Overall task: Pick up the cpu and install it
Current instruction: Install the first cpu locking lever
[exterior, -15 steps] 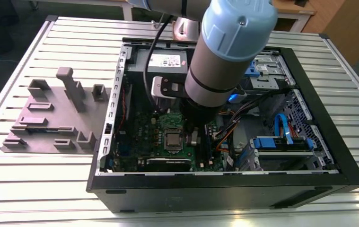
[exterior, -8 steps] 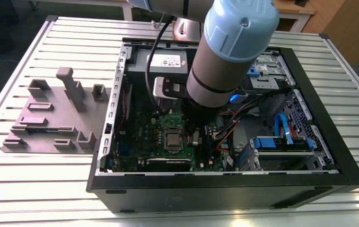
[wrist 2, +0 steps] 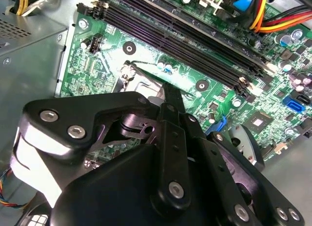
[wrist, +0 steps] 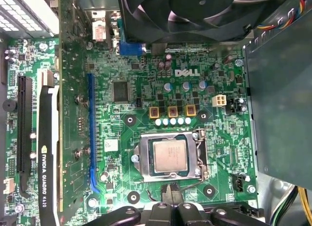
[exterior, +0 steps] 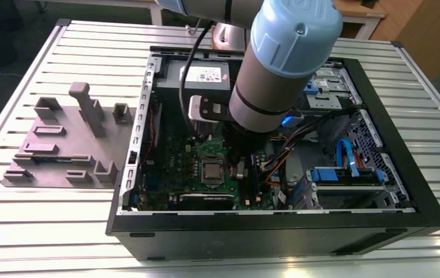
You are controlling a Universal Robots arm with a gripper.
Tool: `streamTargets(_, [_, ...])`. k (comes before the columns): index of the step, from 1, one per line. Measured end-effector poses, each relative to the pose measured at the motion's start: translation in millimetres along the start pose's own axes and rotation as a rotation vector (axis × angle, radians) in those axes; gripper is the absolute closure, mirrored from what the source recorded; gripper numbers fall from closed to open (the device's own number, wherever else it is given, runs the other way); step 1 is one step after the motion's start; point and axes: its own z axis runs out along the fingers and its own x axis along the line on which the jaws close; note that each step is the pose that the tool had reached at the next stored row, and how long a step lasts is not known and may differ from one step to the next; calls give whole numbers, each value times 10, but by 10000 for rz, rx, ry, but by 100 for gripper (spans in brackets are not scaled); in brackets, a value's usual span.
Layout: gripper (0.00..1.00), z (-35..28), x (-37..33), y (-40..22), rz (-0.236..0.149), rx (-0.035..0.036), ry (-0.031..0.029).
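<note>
end effector hangs low inside the open case, just beside the socket on the green board; fingers pressed together, holding nothing. cpu lies flat in the socket, silver top up, under the frame. case rests on the slatted counter.

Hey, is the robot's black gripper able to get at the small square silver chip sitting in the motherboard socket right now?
Probably yes. The silver square cpu lies face-up in the metal socket frame with nothing over it, and the black gripper hangs just beside that frame above the green motherboard.
</note>
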Motion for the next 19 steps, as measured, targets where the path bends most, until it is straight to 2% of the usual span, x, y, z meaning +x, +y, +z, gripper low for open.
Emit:
streamTargets(11, [89, 46, 28, -8, -462, -36, 41])
streamTargets(19, [89, 52, 38, -16, -514, -41, 49])
